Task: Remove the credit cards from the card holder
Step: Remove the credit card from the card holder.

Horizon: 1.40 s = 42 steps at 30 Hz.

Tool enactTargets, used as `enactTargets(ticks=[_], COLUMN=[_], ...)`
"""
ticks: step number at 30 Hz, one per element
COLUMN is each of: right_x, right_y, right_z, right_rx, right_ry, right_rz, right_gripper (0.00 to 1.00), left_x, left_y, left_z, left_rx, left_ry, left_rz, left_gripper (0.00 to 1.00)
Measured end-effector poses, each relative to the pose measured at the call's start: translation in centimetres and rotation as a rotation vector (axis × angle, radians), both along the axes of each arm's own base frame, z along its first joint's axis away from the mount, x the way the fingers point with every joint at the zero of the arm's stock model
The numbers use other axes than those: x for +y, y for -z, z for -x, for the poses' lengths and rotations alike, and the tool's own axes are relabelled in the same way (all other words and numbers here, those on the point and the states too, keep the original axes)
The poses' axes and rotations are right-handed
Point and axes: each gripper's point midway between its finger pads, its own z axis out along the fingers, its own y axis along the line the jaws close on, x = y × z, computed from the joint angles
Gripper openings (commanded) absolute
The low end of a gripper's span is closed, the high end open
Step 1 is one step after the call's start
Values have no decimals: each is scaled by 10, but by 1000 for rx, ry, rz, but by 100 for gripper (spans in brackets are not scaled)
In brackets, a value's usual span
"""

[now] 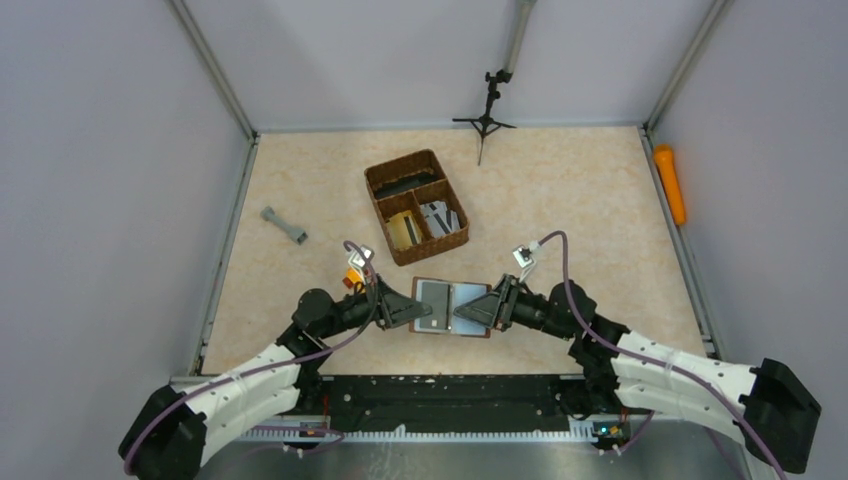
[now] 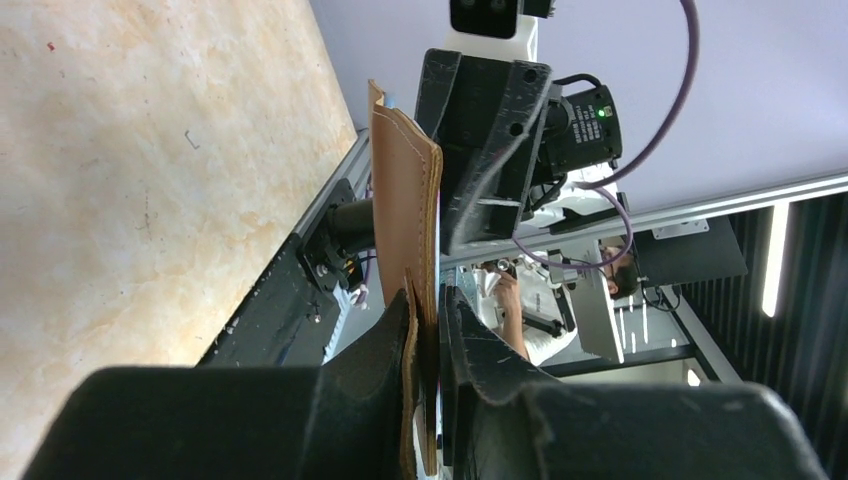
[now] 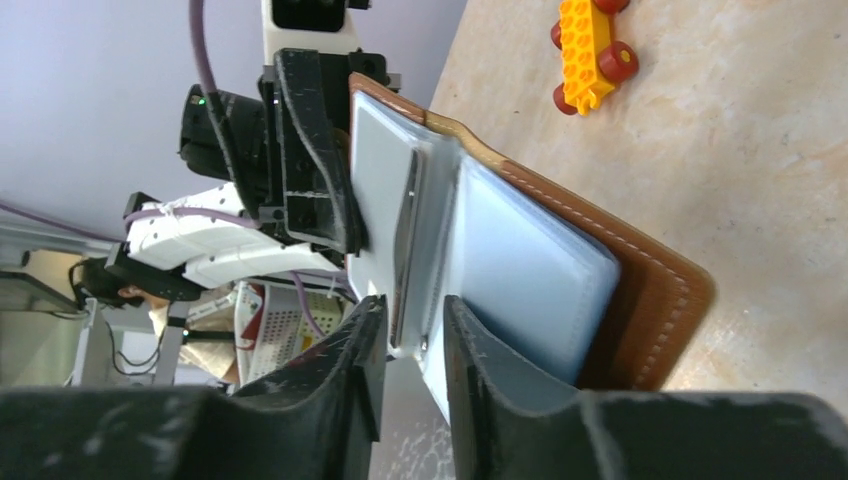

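From above, the small brown leather card holder (image 1: 452,307) is spread open near the near edge of the beige marbled tabletop (image 1: 580,200), grey-silver inside up. The left gripper (image 1: 418,308) is at its left half and the right gripper (image 1: 472,312) at its right.

In the left wrist view, the left jaws are pinched tight on the holder's brown leather edge.

In the right wrist view, the right fingers (image 3: 365,340) stand narrowly apart, straddling what looks like one of the thin grey-silver credit cards (image 3: 405,240) at the fold. Whether they press on it cannot be told.

The holder appears opened and braced, with what look like cards already in the wicker basket, so how many withdrawals are still to come cannot be told.
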Motion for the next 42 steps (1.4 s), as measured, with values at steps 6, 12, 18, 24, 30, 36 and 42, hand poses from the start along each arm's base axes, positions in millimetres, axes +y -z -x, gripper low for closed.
enactTargets(ticks=[6, 12, 18, 24, 30, 36, 42], right_x=[5, 10, 12, 10, 4, 2, -1], right_y=[-5, 4, 11, 10, 6, 4, 7], right_z=[4, 5, 3, 1, -1, 1, 2], right_rx=[-14, 5, 24, 24, 22, 16, 21], right_ry=[-40, -63, -64, -49, -33, -38, -37], right_rz=[-24, -3, 19, 20, 15, 12, 31], right_gripper=[37, 30, 0, 0, 0, 0, 0], left_x=[-3, -6, -8, -9, -8, -6, -5], left_y=[9, 12, 12, 6, 3, 5, 5], left_z=[-2, -1, -1, 2, 2, 2, 3], left_rx=[28, 36, 36, 19, 3, 3, 4], left_ry=[7, 29, 47, 58, 55, 40, 34], left_rz=[-22, -26, -18, 3, 11, 5, 3], left_gripper=[16, 16, 29, 34, 10, 2, 3])
